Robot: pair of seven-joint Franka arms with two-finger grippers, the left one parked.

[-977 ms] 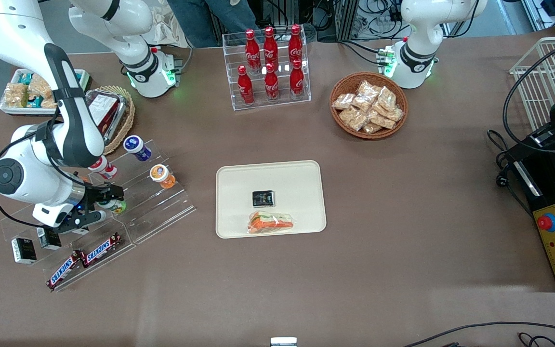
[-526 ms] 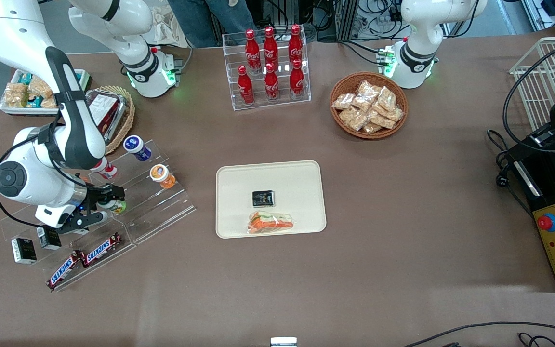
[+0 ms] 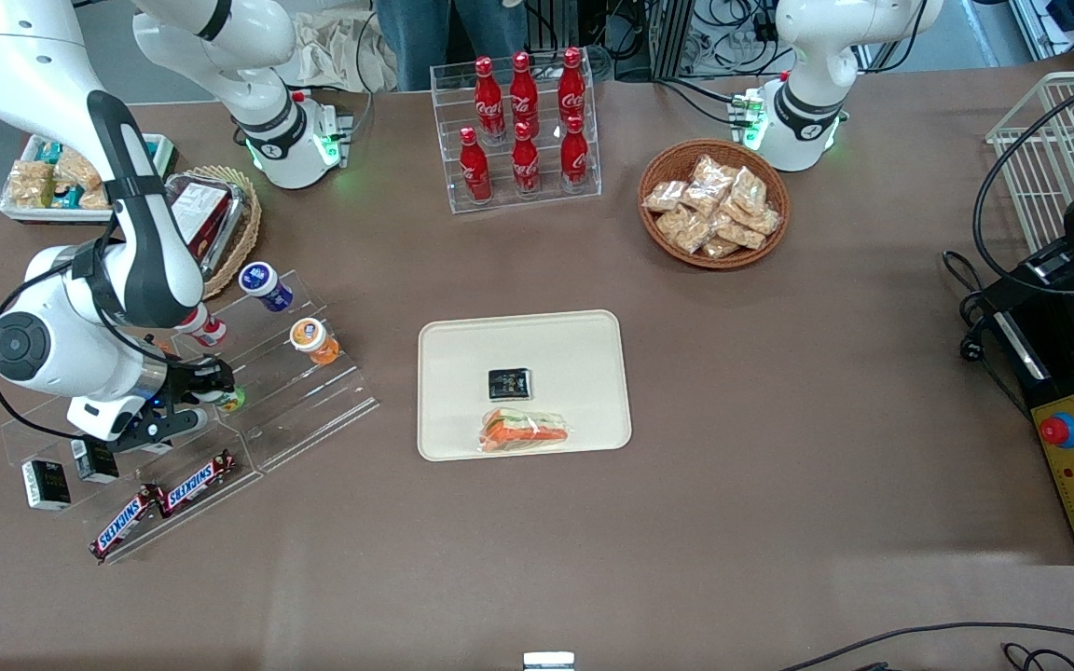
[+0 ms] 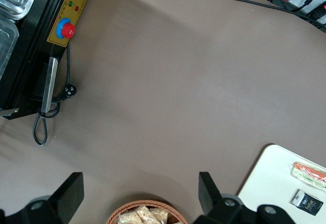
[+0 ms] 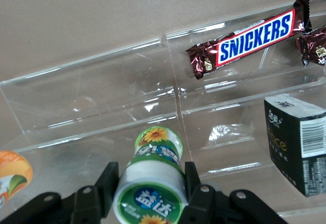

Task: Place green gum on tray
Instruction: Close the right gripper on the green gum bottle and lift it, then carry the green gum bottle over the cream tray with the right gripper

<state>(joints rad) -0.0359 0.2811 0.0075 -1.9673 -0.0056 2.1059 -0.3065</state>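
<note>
Gripper (image 3: pixel 208 389) newly clamped on green gum (image 5: pixel 151 185)

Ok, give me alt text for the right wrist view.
The gripper clasps the green gum bottle on a clear acrylic stepped rack. A Snickers bar and a black box lie on nearby shelves.

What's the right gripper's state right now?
Right gripper: closed on the green gum, at the clear stepped rack; bottle not yet on the tray.

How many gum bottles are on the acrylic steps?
4: green gum between the gripper fingers; orange bottle, blue bottle and red bottle on steps farther from the camera. Arm may hide others.
</note>
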